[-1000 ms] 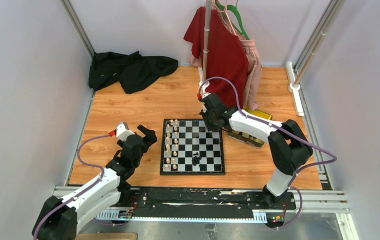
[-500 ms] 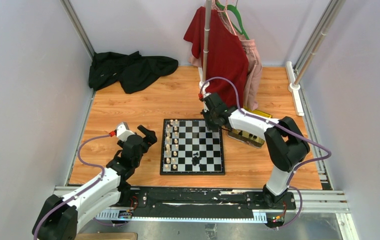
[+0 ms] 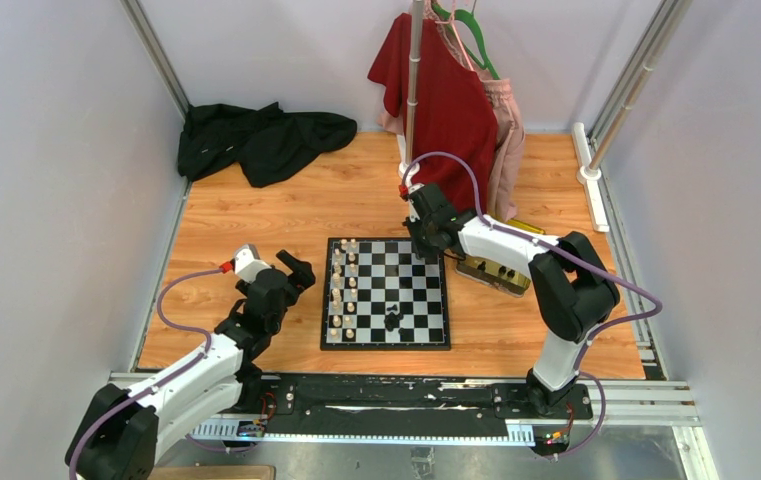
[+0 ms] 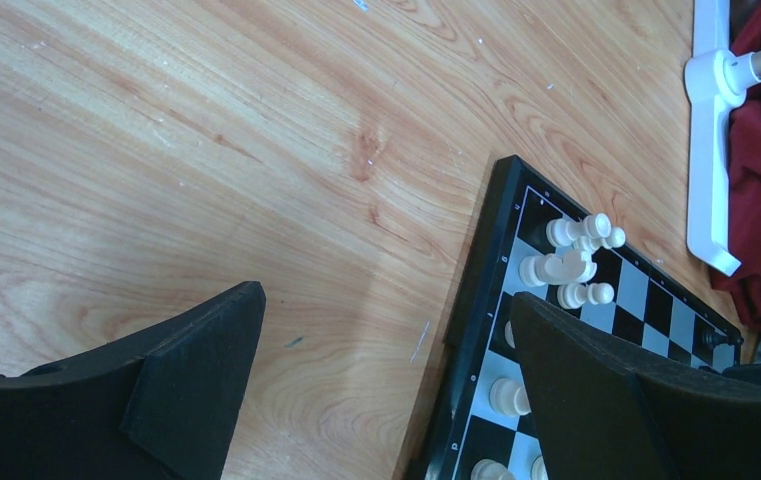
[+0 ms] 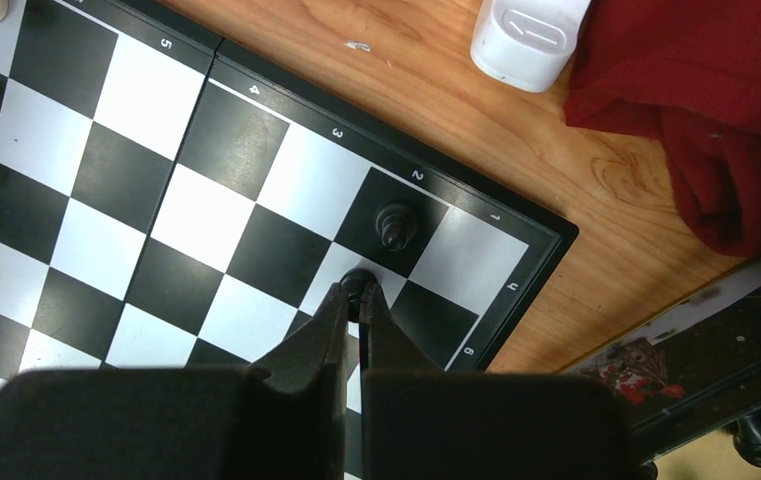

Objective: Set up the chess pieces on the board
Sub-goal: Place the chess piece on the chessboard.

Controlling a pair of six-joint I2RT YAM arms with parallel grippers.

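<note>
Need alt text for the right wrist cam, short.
Right gripper, shut, pinches what looks like a small black piece over the board near its corner. A black pawn stands just beyond; red cloth at upper right.

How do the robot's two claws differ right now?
The left gripper stands wide open and empty; the right gripper is pinched shut on a black chess piece. The left gripper hovers over the wooden table beside the board; the right gripper is over the board's corner squares. Both have two black fingers.

Bright even light; soft shadows; wrist-view foregrounds blurred.
</note>
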